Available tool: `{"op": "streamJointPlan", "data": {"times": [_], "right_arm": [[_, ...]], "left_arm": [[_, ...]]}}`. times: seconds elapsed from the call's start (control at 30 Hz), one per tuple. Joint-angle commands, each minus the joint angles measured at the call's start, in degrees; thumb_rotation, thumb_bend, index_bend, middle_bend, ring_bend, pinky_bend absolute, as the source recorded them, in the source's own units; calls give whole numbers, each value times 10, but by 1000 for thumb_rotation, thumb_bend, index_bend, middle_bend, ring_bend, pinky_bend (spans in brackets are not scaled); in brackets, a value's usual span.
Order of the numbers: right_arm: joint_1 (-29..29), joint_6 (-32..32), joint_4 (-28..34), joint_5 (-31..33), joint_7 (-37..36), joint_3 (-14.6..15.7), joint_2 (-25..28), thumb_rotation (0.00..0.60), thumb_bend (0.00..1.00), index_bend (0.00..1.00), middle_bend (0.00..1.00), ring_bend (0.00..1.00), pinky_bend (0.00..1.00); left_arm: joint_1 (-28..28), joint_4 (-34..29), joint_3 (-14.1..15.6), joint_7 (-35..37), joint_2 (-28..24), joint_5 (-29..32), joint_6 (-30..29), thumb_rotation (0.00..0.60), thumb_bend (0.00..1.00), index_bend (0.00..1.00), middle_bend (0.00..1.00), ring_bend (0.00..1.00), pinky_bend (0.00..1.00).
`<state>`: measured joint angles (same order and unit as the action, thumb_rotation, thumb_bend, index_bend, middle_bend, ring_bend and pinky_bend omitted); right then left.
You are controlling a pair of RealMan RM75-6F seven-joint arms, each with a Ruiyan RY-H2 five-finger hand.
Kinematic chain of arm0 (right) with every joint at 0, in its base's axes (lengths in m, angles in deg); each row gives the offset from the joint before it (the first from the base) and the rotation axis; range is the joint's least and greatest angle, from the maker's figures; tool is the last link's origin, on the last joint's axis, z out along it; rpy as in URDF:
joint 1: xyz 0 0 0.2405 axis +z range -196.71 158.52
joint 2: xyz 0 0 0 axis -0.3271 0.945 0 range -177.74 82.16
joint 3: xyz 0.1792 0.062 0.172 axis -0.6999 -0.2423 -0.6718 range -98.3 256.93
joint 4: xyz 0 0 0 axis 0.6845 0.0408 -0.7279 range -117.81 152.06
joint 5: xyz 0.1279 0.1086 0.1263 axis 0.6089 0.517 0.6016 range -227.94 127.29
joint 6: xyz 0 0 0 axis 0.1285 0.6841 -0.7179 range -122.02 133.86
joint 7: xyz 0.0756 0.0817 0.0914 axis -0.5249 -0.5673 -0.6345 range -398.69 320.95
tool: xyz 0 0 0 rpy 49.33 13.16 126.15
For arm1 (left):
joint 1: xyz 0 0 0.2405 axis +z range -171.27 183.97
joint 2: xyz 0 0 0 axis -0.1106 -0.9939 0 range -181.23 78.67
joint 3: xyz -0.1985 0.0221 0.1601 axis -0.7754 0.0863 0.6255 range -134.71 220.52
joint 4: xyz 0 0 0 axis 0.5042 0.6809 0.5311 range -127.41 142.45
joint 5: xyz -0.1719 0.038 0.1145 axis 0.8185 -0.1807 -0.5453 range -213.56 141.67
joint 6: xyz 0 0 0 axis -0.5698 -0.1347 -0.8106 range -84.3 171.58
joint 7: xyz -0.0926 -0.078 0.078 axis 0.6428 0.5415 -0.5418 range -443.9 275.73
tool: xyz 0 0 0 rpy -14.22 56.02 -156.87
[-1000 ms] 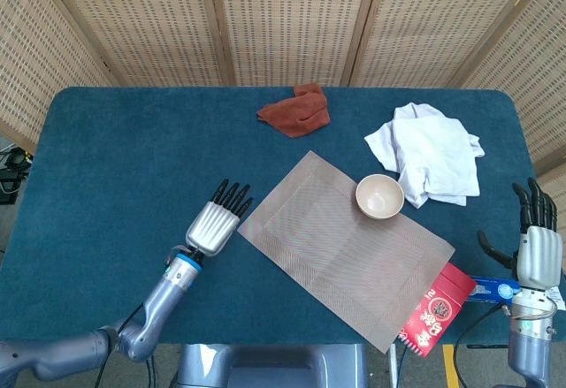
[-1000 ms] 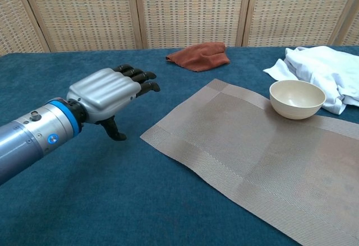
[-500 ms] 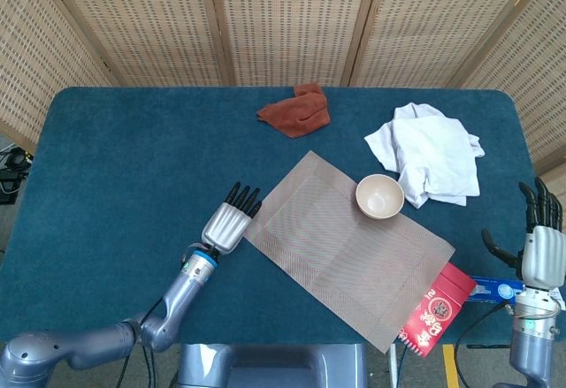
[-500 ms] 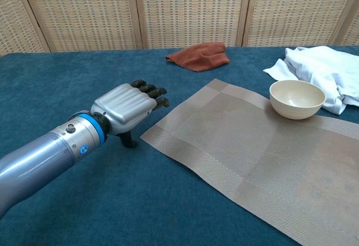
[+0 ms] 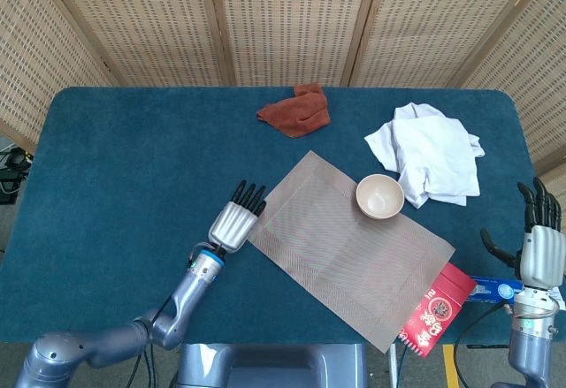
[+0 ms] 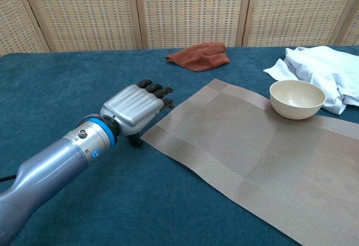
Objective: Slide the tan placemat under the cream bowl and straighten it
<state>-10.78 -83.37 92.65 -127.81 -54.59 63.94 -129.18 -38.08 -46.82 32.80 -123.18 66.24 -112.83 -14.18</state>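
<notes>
Closer than a second ago, the left hand has reached the near left corner of the tan placemat, fingers apart and holding nothing, tips at its edge. That mat lies askew on the blue table, with the cream bowl resting on its far edge, so straightening looks like the step in hand. Next comes pinching that corner and turning it square. Far right, the right hand hangs spread and empty.
</notes>
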Motion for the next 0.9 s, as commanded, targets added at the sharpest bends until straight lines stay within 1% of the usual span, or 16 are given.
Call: {"op": "streamJointPlan", "data": {"times": [0.03,0.1,0.2,0.3,0.43,0.6,0.73,0.8,0.87,0.9], "right_arm": [[0,0,0,-1,1,1,-1,600,400,126,0,0,0],[0,0,0,-2,2,1,-1,600,400,125,0,0,0],[0,0,1,-2,2,1,-1,600,400,125,0,0,0],[0,0,2,-2,1,1,-1,600,400,125,0,0,0],[-1,-1,3,-4,-2,0,0,600,400,125,0,0,0],[-1,-1,7,-5,-4,2,1,600,401,125,0,0,0],[-1,0,10,-7,-2,3,1,600,401,125,0,0,0],[-1,0,10,-7,-2,3,1,600,400,125,0,0,0],[-2,-1,10,-7,-2,2,1,600,400,125,0,0,0],[-2,-1,9,-6,-2,2,1,600,401,126,0,0,0]], "left_arm": [[1,6,7,12,3,-9,-8,600,701,201,0,0,0],[1,7,9,18,3,-12,-11,600,736,208,0,0,0],[3,-1,14,30,-2,-19,-18,600,761,224,0,0,0],[6,-8,17,35,-7,-22,-22,600,764,233,0,0,0],[16,-32,27,36,-21,-27,-32,600,763,235,0,0,0],[21,-37,31,30,-26,-28,-35,600,738,237,0,0,0],[18,-27,25,24,-15,-21,-32,600,669,242,0,0,0],[17,-23,23,23,-11,-20,-33,600,622,293,0,0,0],[17,-16,21,24,-5,-22,-41,600,574,422,0,0,0],[17,-12,20,25,-2,-24,-45,600,560,466,0,0,0]]}}
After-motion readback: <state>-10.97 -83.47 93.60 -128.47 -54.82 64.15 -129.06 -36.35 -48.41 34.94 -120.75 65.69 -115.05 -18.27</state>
